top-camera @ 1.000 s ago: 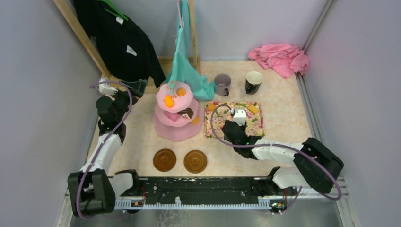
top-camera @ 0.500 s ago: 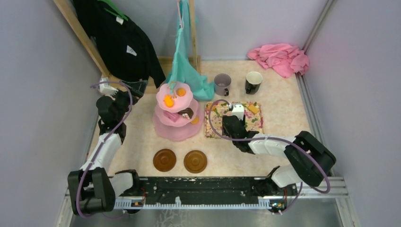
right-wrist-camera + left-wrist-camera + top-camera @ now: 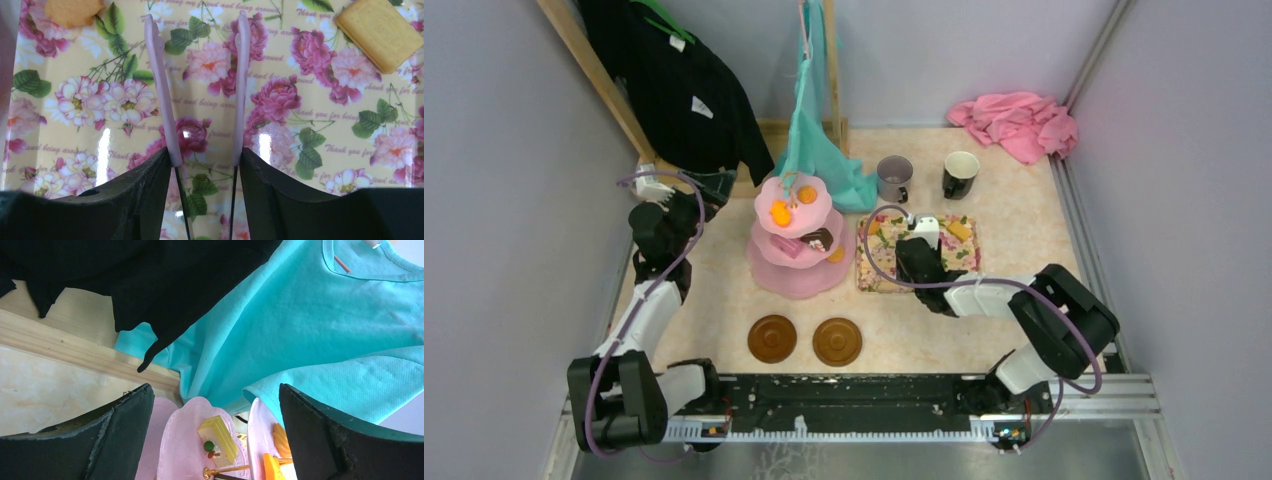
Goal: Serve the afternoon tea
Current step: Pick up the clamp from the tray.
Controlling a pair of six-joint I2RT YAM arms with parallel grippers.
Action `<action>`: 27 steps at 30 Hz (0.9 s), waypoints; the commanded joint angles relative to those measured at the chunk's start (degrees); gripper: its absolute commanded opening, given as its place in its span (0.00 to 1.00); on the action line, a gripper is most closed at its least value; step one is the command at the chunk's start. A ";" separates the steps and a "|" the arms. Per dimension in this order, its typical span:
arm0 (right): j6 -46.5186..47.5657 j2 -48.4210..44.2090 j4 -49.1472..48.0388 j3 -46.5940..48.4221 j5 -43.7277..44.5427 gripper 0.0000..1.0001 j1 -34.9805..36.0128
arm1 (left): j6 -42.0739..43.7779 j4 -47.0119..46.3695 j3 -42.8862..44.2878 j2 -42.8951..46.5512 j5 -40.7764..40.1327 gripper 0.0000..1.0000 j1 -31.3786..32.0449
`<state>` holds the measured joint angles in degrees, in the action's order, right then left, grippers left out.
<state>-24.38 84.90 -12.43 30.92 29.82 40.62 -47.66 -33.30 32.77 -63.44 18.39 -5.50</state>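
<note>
Over glossy floral tray point(image 3: 75, 105), right gripper point(image 3: 205, 160) clamps slim pink tongs point(image 3: 160, 90), tips apart; rectangular yellow toy biscuit point(image 3: 380, 32) looks light, rigid: pinch long sides.

Left arm point(image 3: 639, 320) raised, left fingers point(image 3: 100, 440) spread wide; right arm point(image 3: 989, 297) stretched forward, right fingers point(image 3: 130, 200) clasping pink tongs point(image 3: 159, 90).

Bright, even light — glare on tray point(image 3: 102, 145)

Right hand point(image 3: 206, 162) and pink tongs point(image 3: 159, 90) farther across the floral tray point(image 3: 961, 266), toward its far-left corner.
</note>
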 commanded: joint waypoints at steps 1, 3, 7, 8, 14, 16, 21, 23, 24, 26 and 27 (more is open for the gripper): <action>1.16 0.30 -2.91 2.85 -1.29 0.50 -0.63 | 1.41 -0.98 0.36 0.06 -0.54 0.99 0.28; 1.45 -0.07 -2.69 2.77 -1.69 0.45 -0.63 | 1.57 -0.81 0.36 0.15 -0.61 0.99 0.29; 1.41 -1.35 -1.09 2.94 -2.29 0.38 -0.63 | 1.52 -0.63 0.27 0.43 -0.53 0.99 0.28; 1.22 -1.77 -0.35 3.08 -2.48 0.38 -0.63 | 1.56 -0.60 0.27 0.58 -0.49 0.99 0.30; 0.09 -6.90 3.45 3.13 -1.98 0.36 -0.63 | 1.13 -0.60 0.18 1.27 -0.08 0.99 0.27; 0.04 -8.76 5.46 3.80 -1.52 0.37 -0.63 | 0.96 -0.71 0.19 1.42 0.02 0.99 0.25; -0.15 -11.96 13.81 7.21 1.56 0.36 -1.50 | 0.41 -0.96 0.18 2.19 0.49 0.99 0.26; -0.52 -13.22 16.52 7.80 1.65 0.36 -3.47 | 0.18 -1.10 0.18 2.58 0.73 0.99 0.27; -0.99 -14.06 17.60 7.84 1.25 0.36 -4.88 | 0.12 -1.18 0.18 2.80 0.71 0.99 0.24; -1.47 -15.53 19.07 7.61 -0.14 0.36 -8.42 | 0.09 -1.20 0.18 3.14 0.81 0.99 0.22; -1.58 -16.05 19.81 7.66 -0.93 0.35 -10.24 | -0.03 -1.23 0.18 3.22 0.97 0.99 0.27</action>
<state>-24.53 72.55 3.11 36.40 28.82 36.01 -47.11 -33.26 32.77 -61.78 18.17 -5.50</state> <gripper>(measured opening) 0.366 0.994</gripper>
